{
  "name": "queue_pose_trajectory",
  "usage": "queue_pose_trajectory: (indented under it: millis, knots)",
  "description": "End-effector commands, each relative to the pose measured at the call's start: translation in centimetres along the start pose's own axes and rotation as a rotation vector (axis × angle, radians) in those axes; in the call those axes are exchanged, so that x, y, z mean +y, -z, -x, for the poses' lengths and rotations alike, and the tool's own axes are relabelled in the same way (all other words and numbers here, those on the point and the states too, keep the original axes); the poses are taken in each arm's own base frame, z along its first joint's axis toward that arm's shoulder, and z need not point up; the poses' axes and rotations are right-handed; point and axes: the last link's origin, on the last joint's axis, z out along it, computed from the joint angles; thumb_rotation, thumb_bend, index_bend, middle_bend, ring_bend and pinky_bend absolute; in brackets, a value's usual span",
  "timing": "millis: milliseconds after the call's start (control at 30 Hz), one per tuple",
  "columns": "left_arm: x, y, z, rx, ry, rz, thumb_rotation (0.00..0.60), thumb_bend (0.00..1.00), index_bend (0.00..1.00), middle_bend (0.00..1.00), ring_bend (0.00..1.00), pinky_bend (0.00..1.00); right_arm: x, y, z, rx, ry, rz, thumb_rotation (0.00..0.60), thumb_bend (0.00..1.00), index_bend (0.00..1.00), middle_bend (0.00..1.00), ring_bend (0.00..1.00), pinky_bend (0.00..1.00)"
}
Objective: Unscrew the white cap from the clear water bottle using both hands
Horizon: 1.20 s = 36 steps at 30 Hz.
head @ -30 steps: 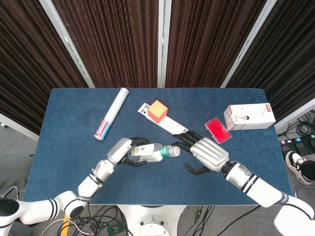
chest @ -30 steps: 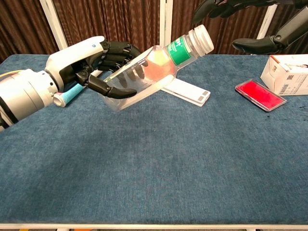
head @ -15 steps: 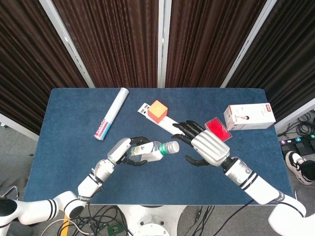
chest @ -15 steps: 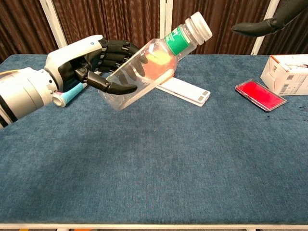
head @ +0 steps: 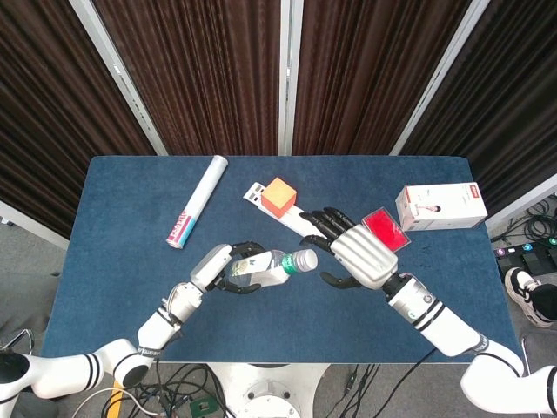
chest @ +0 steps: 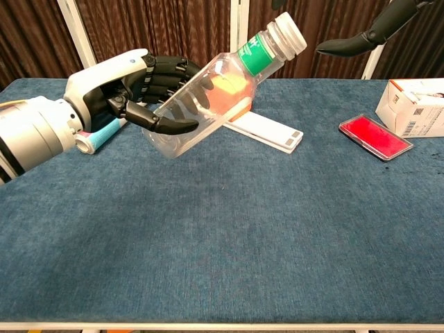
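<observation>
My left hand (chest: 128, 87) (head: 224, 267) grips the clear water bottle (chest: 208, 97) (head: 270, 266) around its body and holds it tilted above the table, neck up and to the right. The white cap (chest: 288, 35) (head: 305, 259) sits on the neck above a green label band. My right hand (head: 352, 251) hovers just right of the cap with fingers spread, apart from it and holding nothing. Only its thumb and the tip of another finger (chest: 350, 45) show at the top of the chest view.
On the blue table (head: 113, 287) lie a white tube (head: 197, 201), an orange cube (head: 279, 195) on a long white box (chest: 267, 132), a red flat case (head: 384, 228) (chest: 374, 136), and a white carton (head: 441, 205) at the right.
My right hand has moved its thumb nearer to the cap. The left hand has tipped the bottle's neck a little higher.
</observation>
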Motion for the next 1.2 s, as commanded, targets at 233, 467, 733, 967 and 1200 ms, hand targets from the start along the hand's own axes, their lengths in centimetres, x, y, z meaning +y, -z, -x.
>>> queue_pose_trajectory:
  millis: [233,467,733,967,1200]
  knots:
    - [0.1,-0.1,-0.1,0.001,0.0,0.001,0.6,0.48,0.45,0.45,0.38,0.43,-0.3,-0.7,0.1,0.013,0.008,-0.01,0.6,0.22,0.31,0.02,0.0,0.0]
    - [0.2,0.0,-0.1,0.0,0.0,0.0,0.6,0.48,0.45,0.45,0.38,0.43,-0.3,-0.9,0.1,0.025,0.011,-0.006,0.6,0.22,0.33,0.03,0.0,0.0]
    - [0.2,0.0,-0.2,0.001,0.002,-0.001,0.6,0.48,0.45,0.45,0.38,0.43,-0.3,-1.2,0.2,0.018,0.013,-0.004,0.6,0.22,0.36,0.05,0.0,0.0]
    - [0.1,0.0,-0.2,0.003,0.007,-0.005,0.6,0.48,0.45,0.45,0.38,0.43,-0.4,-1.5,0.2,0.021,0.012,0.0,0.6,0.25,0.42,0.08,0.0,0.0]
    - [-0.1,0.2,-0.3,0.004,0.009,-0.006,0.6,0.48,0.45,0.45,0.38,0.43,-0.2,-1.6,0.1,0.027,0.019,0.012,0.6,0.33,0.48,0.1,0.0,0.0]
